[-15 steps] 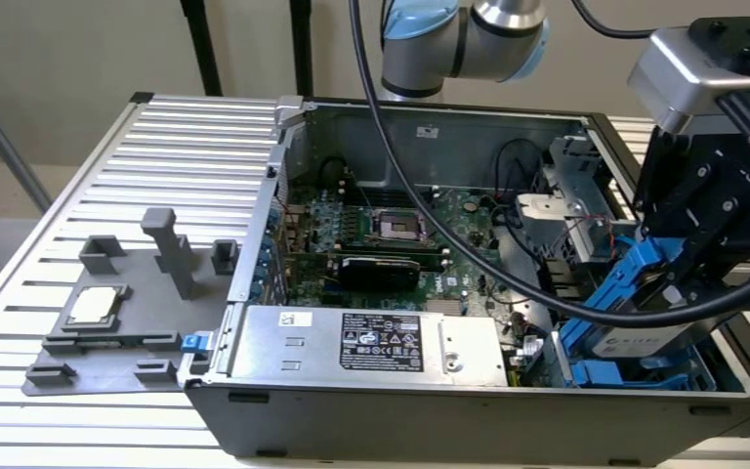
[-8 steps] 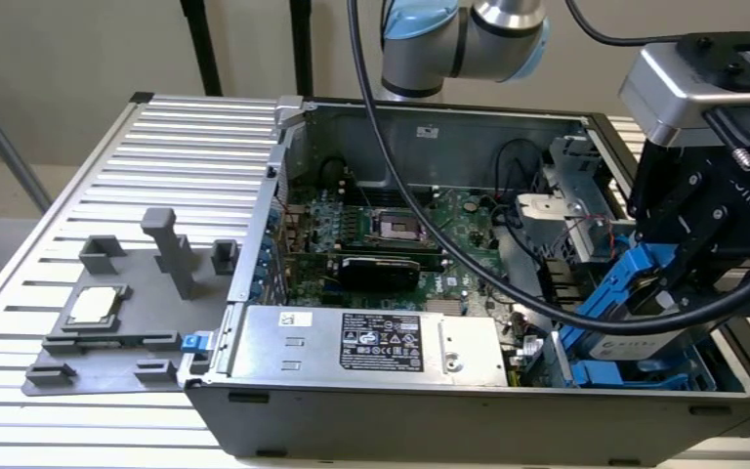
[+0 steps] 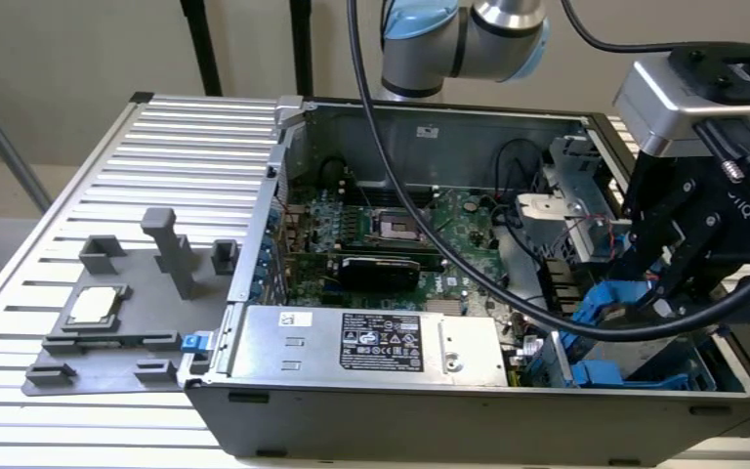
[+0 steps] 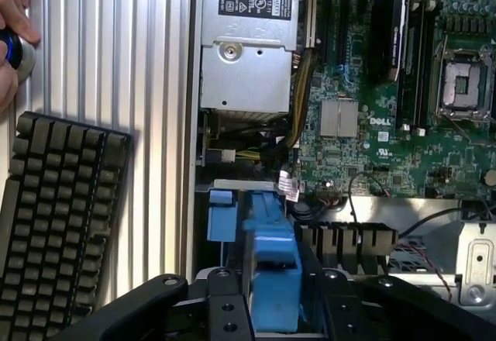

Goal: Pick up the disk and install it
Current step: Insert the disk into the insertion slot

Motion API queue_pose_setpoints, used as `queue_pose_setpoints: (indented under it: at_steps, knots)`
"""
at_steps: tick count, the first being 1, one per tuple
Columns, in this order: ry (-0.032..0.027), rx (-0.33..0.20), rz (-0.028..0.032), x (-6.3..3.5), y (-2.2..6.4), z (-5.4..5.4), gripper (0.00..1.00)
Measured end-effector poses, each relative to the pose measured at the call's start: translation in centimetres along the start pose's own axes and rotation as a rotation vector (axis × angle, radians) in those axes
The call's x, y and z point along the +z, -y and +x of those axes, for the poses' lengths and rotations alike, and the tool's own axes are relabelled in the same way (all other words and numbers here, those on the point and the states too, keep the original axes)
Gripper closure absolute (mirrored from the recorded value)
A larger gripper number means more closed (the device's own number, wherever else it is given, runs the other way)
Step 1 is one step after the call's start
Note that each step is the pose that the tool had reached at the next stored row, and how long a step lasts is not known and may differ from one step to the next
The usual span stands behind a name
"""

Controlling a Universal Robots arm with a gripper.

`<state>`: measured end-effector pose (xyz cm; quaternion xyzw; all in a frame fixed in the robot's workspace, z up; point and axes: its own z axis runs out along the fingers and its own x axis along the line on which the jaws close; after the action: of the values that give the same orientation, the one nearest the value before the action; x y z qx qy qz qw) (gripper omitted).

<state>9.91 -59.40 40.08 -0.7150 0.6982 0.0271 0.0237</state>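
Observation:
The disk (image 4: 271,267) shows as a bright blue carrier standing on edge in the drive bay at the corner of the open computer case (image 3: 479,410). My gripper (image 4: 275,298) is right over it, with a black finger (image 4: 225,302) on each side of the blue frame, shut on it. In the exterior view the gripper (image 3: 678,303) hangs inside the case at that view's right, and the disk's grey face and blue frame (image 3: 609,305) lie tilted under it in the bay.
The case holds a motherboard (image 3: 401,225), a silver power supply (image 3: 375,342) and loose cables beside the bay. On the slatted table lie a grey fixture with a small silver chip (image 3: 95,308) and a keyboard (image 4: 58,209). A person's hand (image 4: 12,31) rests at the table's edge.

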Motion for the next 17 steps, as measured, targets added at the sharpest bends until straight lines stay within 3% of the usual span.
queue_pose_setpoints:
  at_steps: [1,6,11,13,15,16,17]
  knots:
    - [0.0,0.0,0.0,0.06,0.0,0.0,0.59]
    - [0.0,0.0,-0.0001,0.24,0.08,0.02,0.59]
    - [0.0001,0.0,-0.0001,0.25,0.91,0.02,0.59]
    - [0.0002,0.0,-0.0001,0.25,0.92,0.01,0.62]
    - [0.0002,0.0,0.0,0.25,0.92,0.02,0.74]
    - [0.0002,0.0,-0.0001,0.25,0.92,0.02,0.74]
    - [0.0001,0.0,0.0,0.25,0.92,0.02,0.8]
